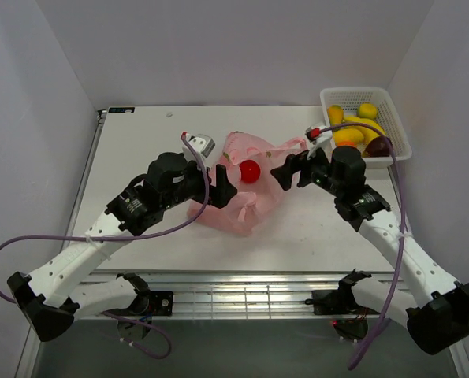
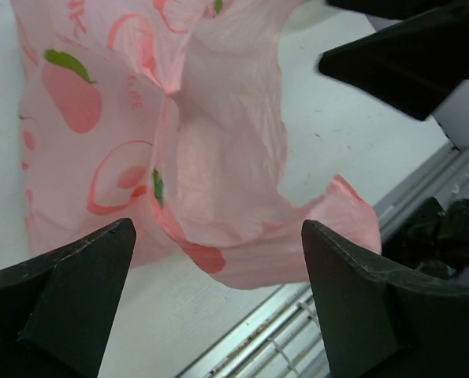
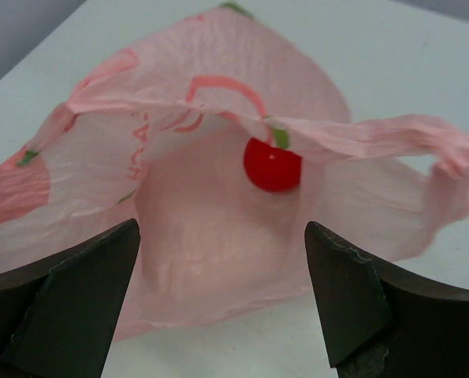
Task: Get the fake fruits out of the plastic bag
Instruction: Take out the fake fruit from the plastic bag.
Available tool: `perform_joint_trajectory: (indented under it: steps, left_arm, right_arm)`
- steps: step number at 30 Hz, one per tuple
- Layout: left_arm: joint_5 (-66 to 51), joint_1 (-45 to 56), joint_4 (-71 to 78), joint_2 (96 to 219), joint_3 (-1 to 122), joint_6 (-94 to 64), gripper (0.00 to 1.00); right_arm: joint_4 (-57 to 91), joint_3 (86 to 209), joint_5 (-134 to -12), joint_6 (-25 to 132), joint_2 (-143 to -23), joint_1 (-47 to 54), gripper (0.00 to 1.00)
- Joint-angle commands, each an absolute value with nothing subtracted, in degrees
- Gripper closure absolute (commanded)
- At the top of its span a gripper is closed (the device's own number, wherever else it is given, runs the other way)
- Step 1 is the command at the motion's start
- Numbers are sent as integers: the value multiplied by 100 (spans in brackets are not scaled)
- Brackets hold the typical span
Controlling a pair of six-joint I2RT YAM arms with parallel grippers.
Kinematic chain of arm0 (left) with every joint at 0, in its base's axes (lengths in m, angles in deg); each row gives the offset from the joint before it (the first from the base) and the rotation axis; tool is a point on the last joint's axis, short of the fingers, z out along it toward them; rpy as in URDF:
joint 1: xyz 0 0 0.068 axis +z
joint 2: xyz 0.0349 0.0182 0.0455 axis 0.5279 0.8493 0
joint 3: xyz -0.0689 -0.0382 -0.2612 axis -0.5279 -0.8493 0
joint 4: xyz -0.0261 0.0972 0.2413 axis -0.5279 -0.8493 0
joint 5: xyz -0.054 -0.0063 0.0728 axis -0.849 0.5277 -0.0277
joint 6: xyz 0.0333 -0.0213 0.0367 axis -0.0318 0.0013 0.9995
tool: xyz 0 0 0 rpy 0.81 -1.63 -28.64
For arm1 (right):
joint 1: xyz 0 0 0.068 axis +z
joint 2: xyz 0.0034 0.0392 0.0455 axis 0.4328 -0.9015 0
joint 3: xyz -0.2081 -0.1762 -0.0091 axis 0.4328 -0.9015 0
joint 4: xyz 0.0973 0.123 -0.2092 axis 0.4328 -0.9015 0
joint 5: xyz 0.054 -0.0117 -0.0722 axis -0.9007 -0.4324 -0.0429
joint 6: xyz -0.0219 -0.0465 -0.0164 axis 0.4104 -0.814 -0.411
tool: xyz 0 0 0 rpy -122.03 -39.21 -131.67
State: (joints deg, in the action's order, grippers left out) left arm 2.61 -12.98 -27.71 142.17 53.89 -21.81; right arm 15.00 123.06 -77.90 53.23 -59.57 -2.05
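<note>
The pink plastic bag (image 1: 242,197) printed with peaches lies crumpled at the table's middle, its mouth open towards the right. A red apple (image 1: 250,171) sits inside the mouth; it also shows in the right wrist view (image 3: 272,164). My left gripper (image 1: 223,189) is open and empty, high above the bag's left part (image 2: 218,157). My right gripper (image 1: 289,172) is open and empty, facing the bag's mouth (image 3: 187,236) from the right without touching it. Yellow lemons (image 1: 367,110), a banana (image 1: 362,126), an orange (image 1: 347,144) and a dark purple fruit (image 1: 378,146) lie in the basket.
The white mesh basket (image 1: 356,90) stands at the table's back right corner. The metal rails of the table's near edge (image 2: 297,331) run just below the bag. The right gripper's black fingers (image 2: 400,63) show at the top right of the left wrist view.
</note>
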Motion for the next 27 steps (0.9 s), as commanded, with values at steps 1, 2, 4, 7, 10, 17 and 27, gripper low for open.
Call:
perform_joint_trajectory:
  steps: [1,2,4,7,10,17,27]
  left_arm:
    - [-1005,-1296,-3110,13974,5220,-2598,2]
    - [-1166,-1305,-3093,13938,5105,-2598,2]
    - [-1246,-1305,-2979,13842,4859,-2738,2]
    - [-1045,-1314,-2943,13876,4542,-3019,2]
    - [-965,-1314,-2838,14078,4471,-3160,2]
    - [298,-1314,-3189,14342,4462,-3722,2]
    - [2024,-1305,-3884,13806,3917,-4681,43]
  right_arm:
    - [1706,12149,-7848,5372,-6549,413,10]
    - [1645,12193,-7741,5398,-6717,476,10]
    - [1592,12377,-7539,5442,-7181,669,10]
    - [1749,12448,-6997,5416,-7796,1107,10]
    - [2118,12615,-6171,5765,-8552,1398,9]
    - [1592,12634,-4806,6294,-8969,2795,6]
    - [1688,12413,-4190,6690,-8485,3148,10]
